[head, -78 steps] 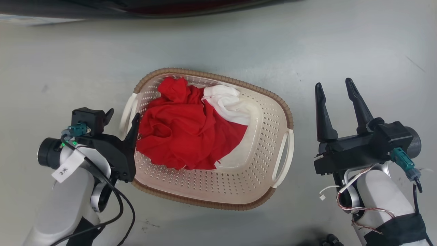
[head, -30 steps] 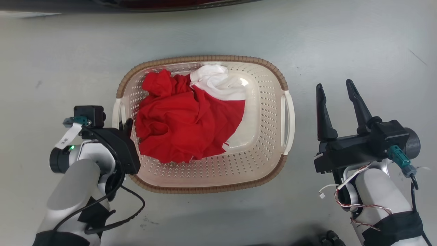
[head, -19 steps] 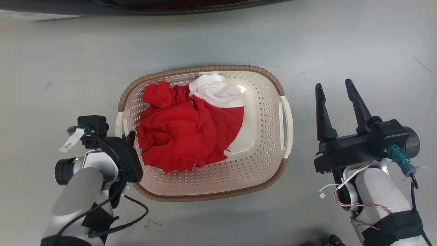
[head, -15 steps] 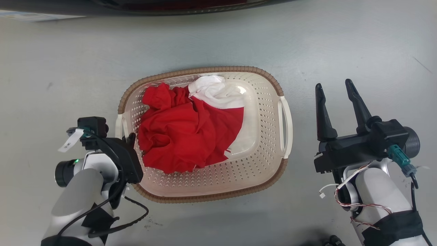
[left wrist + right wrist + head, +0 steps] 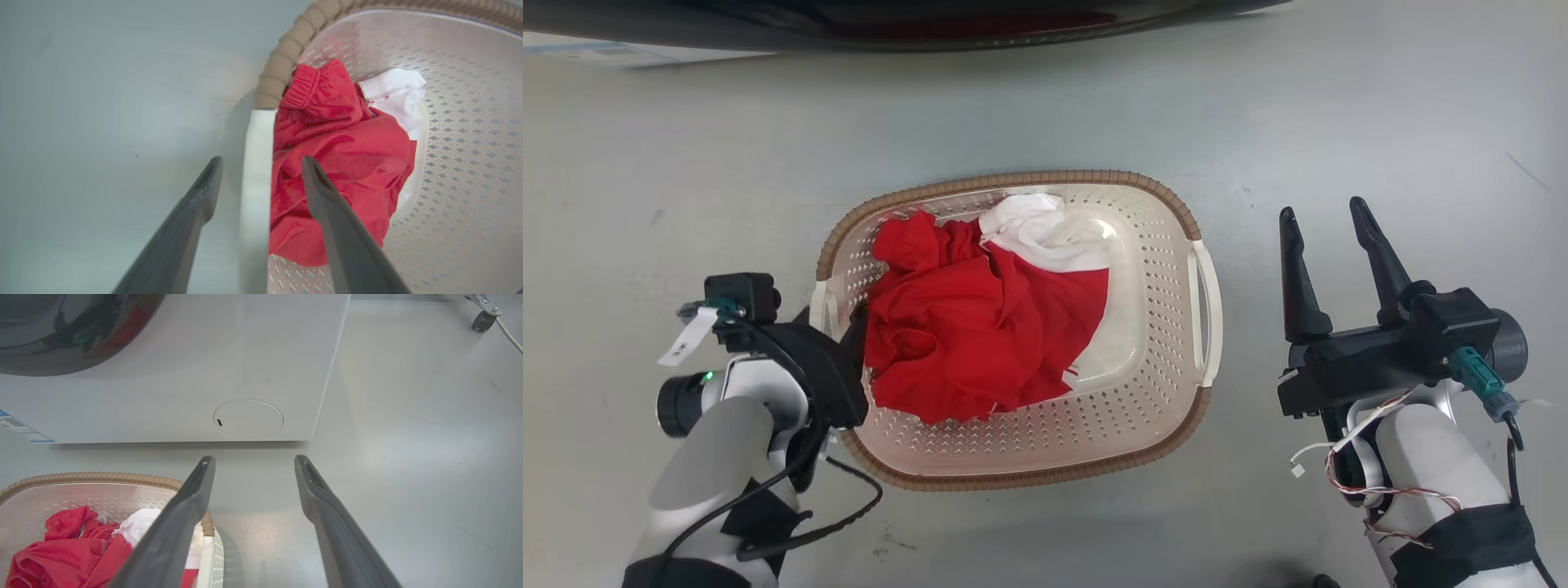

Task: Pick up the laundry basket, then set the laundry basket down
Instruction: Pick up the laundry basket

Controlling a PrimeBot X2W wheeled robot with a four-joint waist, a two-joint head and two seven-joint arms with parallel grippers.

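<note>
Set-down step, apparently: my left gripper, fingers apart, straddles the laundry basket at its handle. Next: withdraw without snagging it.

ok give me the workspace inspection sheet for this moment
surface: grey floor, faintly scuffed
job's things: laundry basket upright, apparently resting on the floor
clutter: red garment and white garment heaped inside the basket
grippers: left gripper open, fingers straddling the left handle, not touching; right gripper open, apart beside the basket
cables: black cable loops off left arm; red-white wires on right arm
surroundings: washing machine beyond the basket; caster far off
</note>
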